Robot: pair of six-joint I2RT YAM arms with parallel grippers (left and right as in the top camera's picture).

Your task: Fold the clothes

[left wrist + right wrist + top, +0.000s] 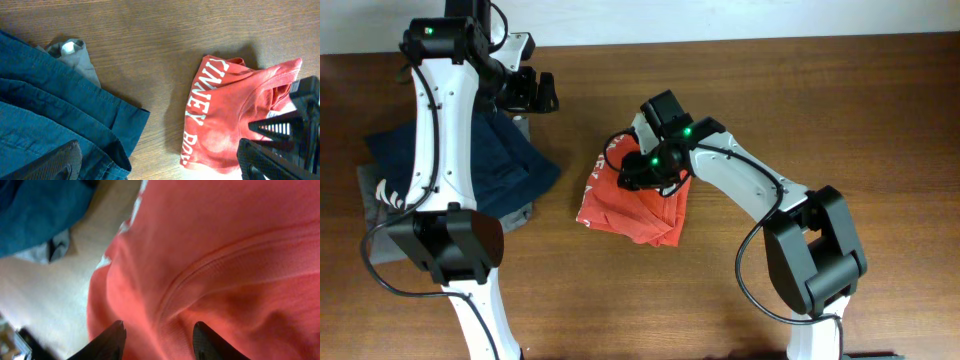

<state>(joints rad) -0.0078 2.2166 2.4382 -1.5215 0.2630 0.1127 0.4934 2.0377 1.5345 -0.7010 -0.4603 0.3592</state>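
The orange-red T-shirt point(630, 215) lies folded into a small bundle at the middle of the table, with white lettering along its left edge. It also shows in the left wrist view point(225, 125). It fills the right wrist view point(225, 240). My right gripper point(638, 172) is low over the middle of the shirt. Its fingers point(160, 337) are apart, with a ribbed fold of the fabric between them. My left gripper point(538, 92) is open and empty at the back left, away from the shirt. Its fingers point(160, 165) are spread wide.
A navy blue garment point(500, 165) lies on a grey garment point(525, 212) at the left, partly under the left arm. Both also show in the left wrist view, the navy one point(45, 115) and the grey one point(75, 55). Bare wood lies between them and the shirt.
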